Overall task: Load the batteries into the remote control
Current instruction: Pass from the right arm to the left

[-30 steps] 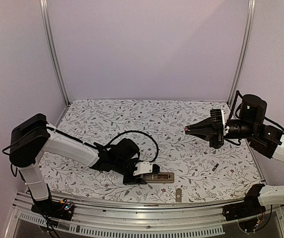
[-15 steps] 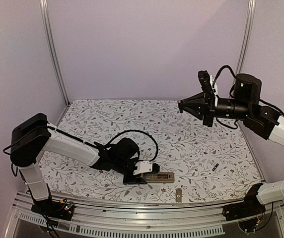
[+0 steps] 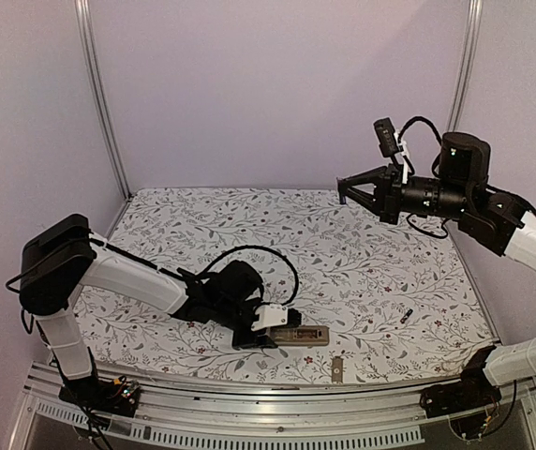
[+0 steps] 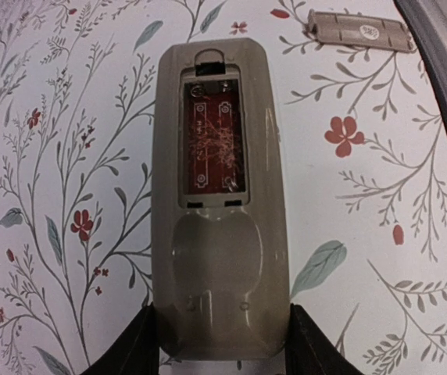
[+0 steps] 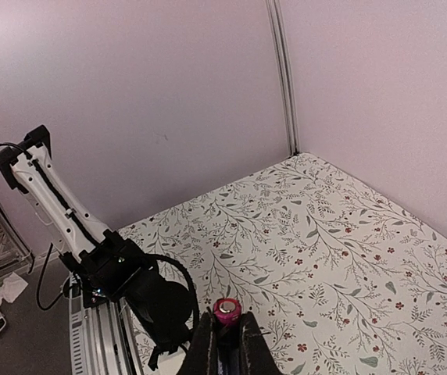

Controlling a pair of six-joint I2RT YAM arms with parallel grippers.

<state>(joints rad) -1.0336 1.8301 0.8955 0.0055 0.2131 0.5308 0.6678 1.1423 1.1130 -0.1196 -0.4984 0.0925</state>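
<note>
The remote control [image 4: 217, 195] lies back up on the floral table, its battery bay open and empty, showing a reddish board. It also shows in the top view [image 3: 301, 335]. My left gripper [image 4: 222, 344] is shut on the remote's near end, a finger on each side. My right gripper [image 3: 343, 192] is raised high over the table's far right and is shut on a battery [image 5: 226, 310], whose pink-red end pokes out past the fingertips. A second battery [image 3: 406, 315] lies on the table at the right.
The small grey cover piece [image 3: 336, 368] lies near the front edge, right of the remote; it also shows in the left wrist view [image 4: 358, 30]. The metal front rail [image 3: 268, 412] runs along the near edge. Purple walls enclose the table.
My right arm has risen and swung up and to the left with the battery in its fingers. The left gripper and the remote have not moved.
</note>
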